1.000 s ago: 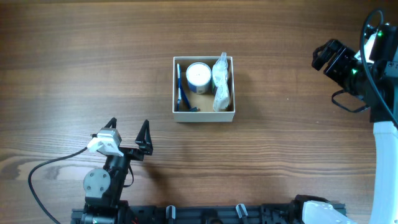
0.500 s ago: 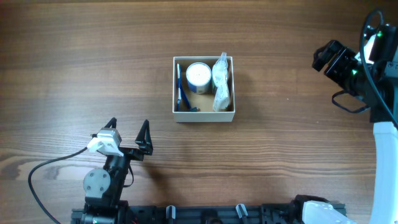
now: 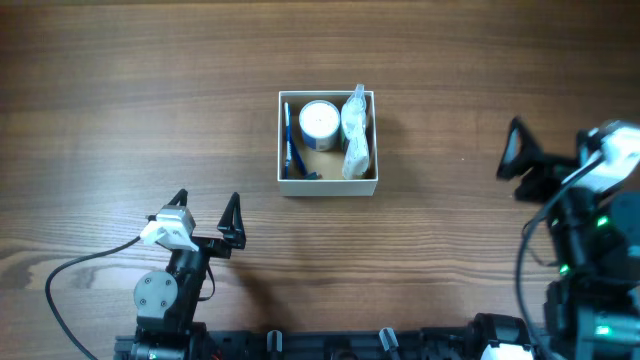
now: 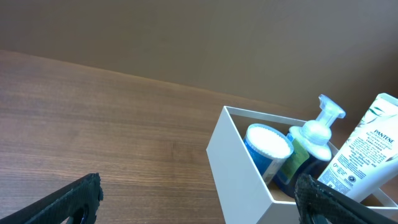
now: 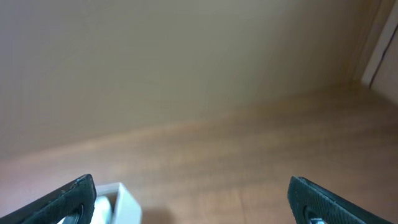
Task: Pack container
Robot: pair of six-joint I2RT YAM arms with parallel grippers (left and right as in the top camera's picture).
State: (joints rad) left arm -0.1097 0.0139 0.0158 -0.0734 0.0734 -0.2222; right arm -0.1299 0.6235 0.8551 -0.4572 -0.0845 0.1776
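Observation:
The container point(image 3: 328, 186), a square white-walled box with a tan floor, sits mid-table. In it lie a blue-handled item point(image 3: 289, 140), a round white jar point(image 3: 320, 120) and a pale bottle point(image 3: 355, 132). My left gripper point(image 3: 205, 212) is open and empty, near the front edge, left of and below the box. The left wrist view shows the box wall point(image 4: 239, 168), the jar point(image 4: 268, 146), a pump bottle point(image 4: 317, 134) and a Pantene tube point(image 4: 367, 155). My right gripper point(image 3: 520, 165) is open and empty, right of the box; its wrist view shows only a box corner point(image 5: 121, 199).
Bare wooden tabletop surrounds the box on all sides. The left arm's base and cable point(image 3: 70, 275) lie at the front left. The right arm's body point(image 3: 590, 250) stands at the right edge. A rail point(image 3: 330, 345) runs along the front edge.
My right arm has swung from the far right corner down toward the front, now at the box's level on the right. The left arm and the box have not moved.

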